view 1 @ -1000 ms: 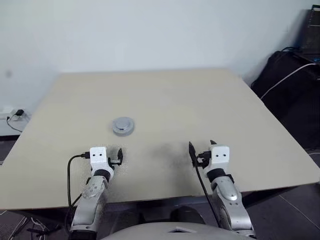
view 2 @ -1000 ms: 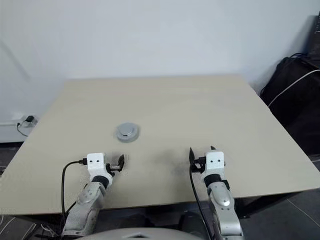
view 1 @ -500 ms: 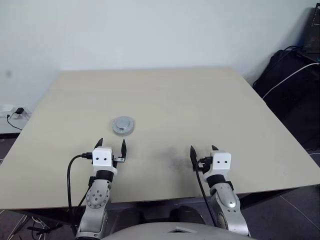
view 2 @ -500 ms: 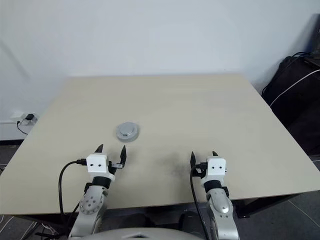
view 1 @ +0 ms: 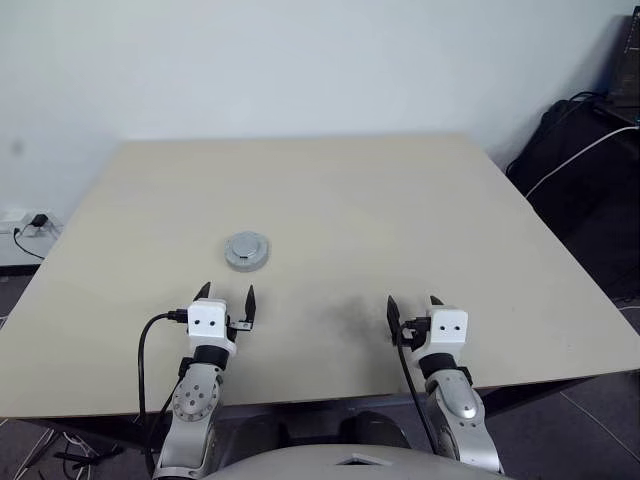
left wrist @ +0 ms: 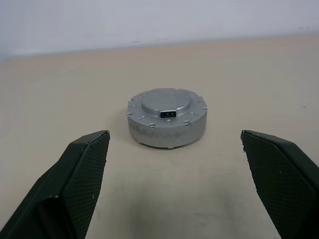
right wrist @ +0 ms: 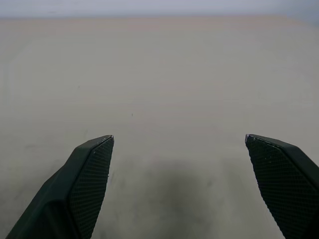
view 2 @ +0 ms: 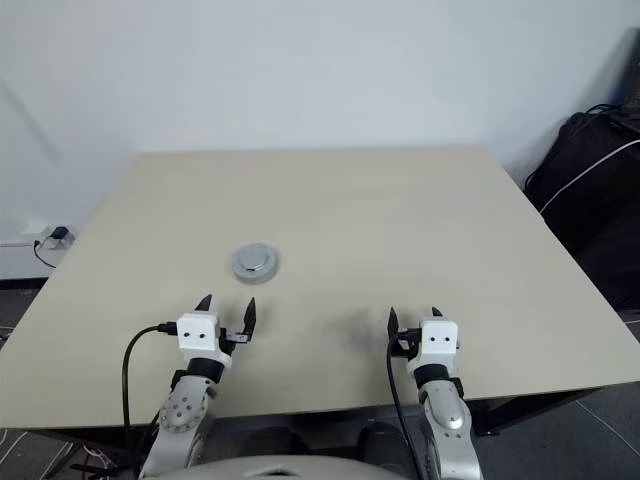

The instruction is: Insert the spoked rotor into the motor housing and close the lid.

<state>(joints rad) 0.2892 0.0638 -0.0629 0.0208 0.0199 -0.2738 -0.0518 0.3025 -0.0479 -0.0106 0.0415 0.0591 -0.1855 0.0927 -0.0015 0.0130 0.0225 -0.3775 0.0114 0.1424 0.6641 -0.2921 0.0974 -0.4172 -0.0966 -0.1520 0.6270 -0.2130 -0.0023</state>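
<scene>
The motor housing is a round grey metal puck lying on the table's left half. The lid sits on top of it as a raised plain grey disc with a small black slot. The spoked rotor is hidden. My left gripper hovers open just short of the housing, level and pointing at it. In the left wrist view its black fingers stand wide on either side of the housing, apart from it. My right gripper is open over bare table near the front edge, its fingers wide with nothing between them.
The beige table stretches far ahead and to the right. A black bag with a white cable stands on the floor beyond the right edge. A socket with a cable sits low on the wall at the left.
My left gripper has tipped up from a downward tilt to level, so both fingers now point at the housing. My right gripper has drawn back slightly toward the front edge. The housing has not moved.
</scene>
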